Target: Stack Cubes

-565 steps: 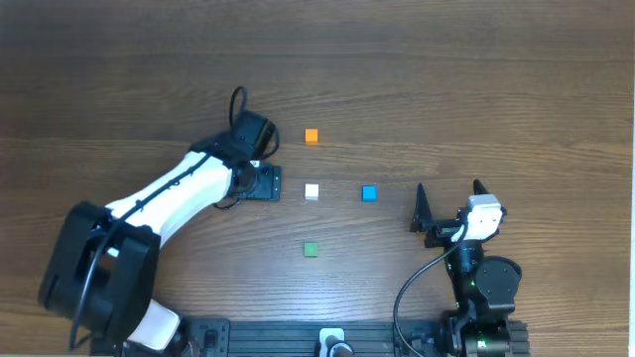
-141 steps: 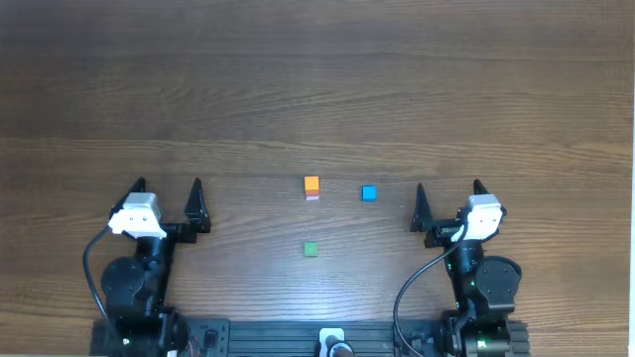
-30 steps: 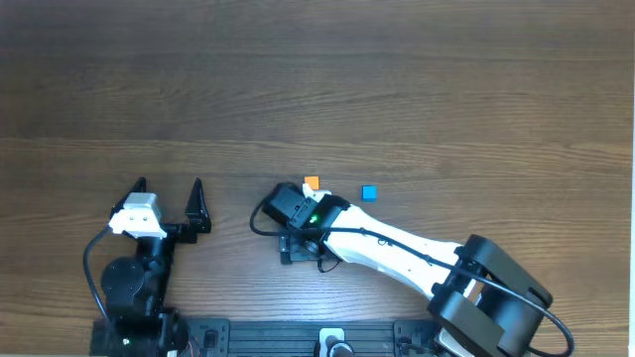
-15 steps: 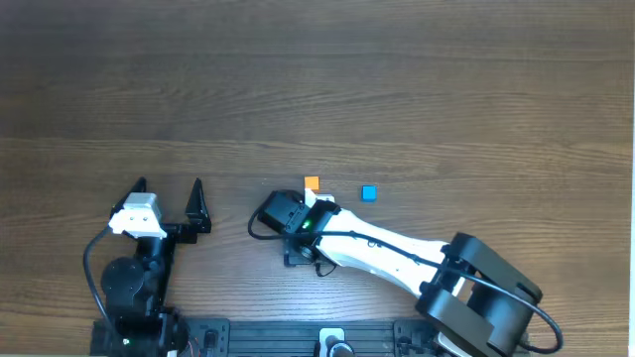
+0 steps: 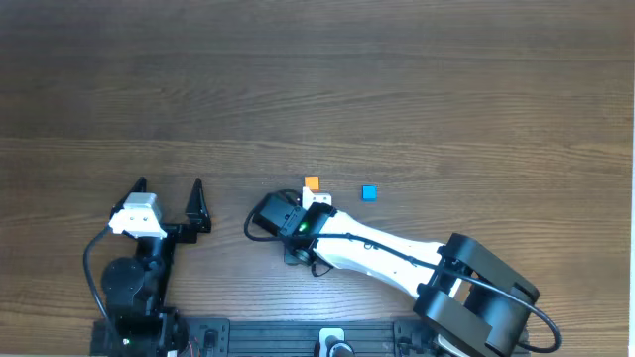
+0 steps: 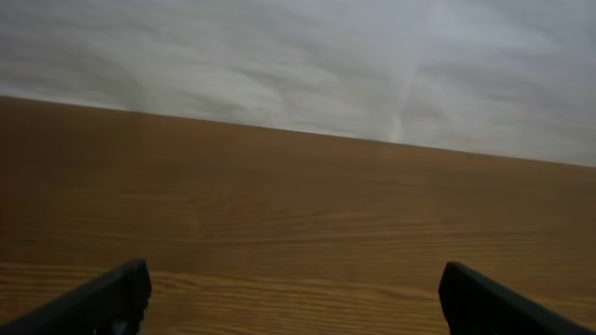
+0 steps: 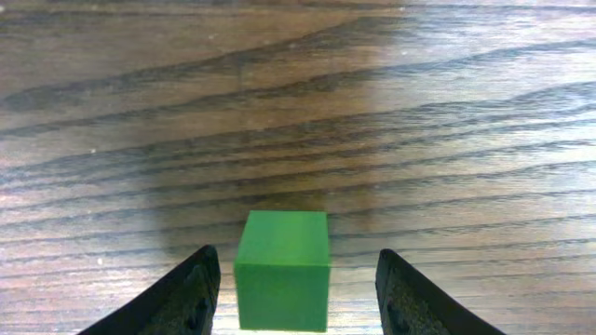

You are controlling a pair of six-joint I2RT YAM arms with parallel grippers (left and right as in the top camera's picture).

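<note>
Squarely flat, green cube (image 7: 282, 270) sits inside the spread right gripper (image 7: 295, 256).

This looks like a robotics lab bench. A wood-grain tabletop (image 5: 446, 79) carries a left arm (image 5: 134, 283) and a right arm (image 5: 397, 260) mounted on a black rail (image 5: 260, 335) along its near edge. A small blue cube (image 5: 369, 193) lies as a test prop, and a plain pale wall (image 6: 279, 56) stands behind.

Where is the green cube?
In the right wrist view, the green cube sits on the table between the right gripper's open fingers, touching neither, nearer the arm bases than the orange cube.
</note>
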